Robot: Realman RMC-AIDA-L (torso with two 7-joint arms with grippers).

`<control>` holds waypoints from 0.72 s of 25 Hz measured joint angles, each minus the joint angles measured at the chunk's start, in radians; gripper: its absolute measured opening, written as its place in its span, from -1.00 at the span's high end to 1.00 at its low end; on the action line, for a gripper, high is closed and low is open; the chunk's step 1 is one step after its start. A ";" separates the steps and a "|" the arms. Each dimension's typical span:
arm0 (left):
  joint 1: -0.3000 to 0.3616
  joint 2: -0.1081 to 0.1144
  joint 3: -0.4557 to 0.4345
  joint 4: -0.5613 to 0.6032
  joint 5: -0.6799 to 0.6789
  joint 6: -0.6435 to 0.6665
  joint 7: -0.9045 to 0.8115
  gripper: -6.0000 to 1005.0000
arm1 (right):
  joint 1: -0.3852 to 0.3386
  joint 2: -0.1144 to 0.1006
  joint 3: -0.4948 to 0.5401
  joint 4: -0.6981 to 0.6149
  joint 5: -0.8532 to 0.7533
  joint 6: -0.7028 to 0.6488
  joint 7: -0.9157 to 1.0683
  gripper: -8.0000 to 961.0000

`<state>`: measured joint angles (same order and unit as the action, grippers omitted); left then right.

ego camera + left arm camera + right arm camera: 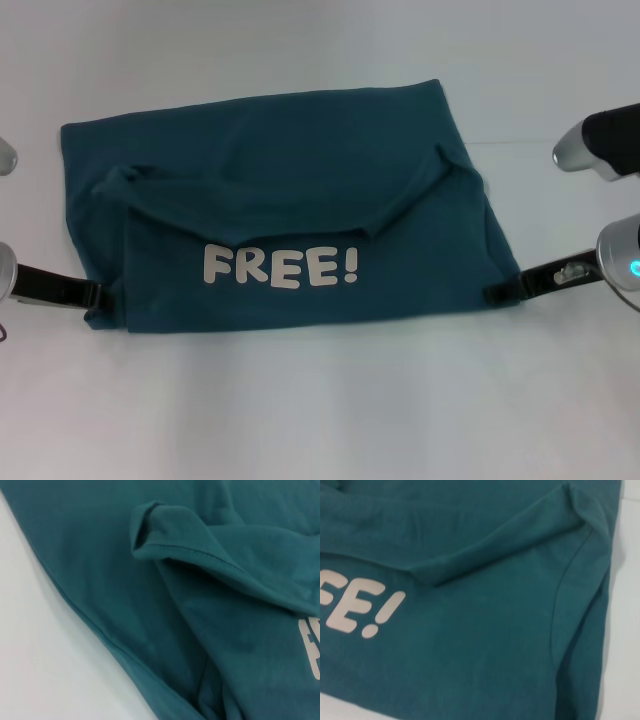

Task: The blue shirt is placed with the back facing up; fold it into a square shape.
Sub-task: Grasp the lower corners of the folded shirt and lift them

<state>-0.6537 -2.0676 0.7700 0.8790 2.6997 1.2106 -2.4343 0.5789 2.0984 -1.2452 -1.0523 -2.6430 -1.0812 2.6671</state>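
Jaws of both the left gripper (100, 295) and right gripper (497, 293) pinch the blue shirt (280, 190) at its near corners, likely mid-fold on the worktop (320, 420)

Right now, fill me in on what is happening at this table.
A two-armed robot is folding the blue shirt on the white table. The shirt lies folded over once, with its white FREE! lettering facing up on the near layer. The left claw sits at the shirt's near left corner and the right claw at its near right edge, both low at the fabric.
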 joint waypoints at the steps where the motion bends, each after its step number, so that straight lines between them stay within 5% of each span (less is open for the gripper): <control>1: 0.000 0.000 0.000 0.002 0.000 0.000 0.000 0.94 | 0.000 0.000 -0.004 0.004 0.000 0.000 0.003 -0.83; 8: 0.000 0.000 0.003 0.006 0.000 -0.002 0.000 0.94 | -0.008 0.000 -0.023 0.018 0.000 0.015 0.031 -0.48; 18: 0.000 0.000 0.006 0.006 0.000 -0.005 0.000 0.94 | 0.000 -0.001 -0.043 0.050 0.039 0.051 0.020 -0.54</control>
<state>-0.6535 -2.0678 0.7760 0.8851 2.6997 1.2059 -2.4343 0.5792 2.0976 -1.2882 -1.0022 -2.6037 -1.0298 2.6870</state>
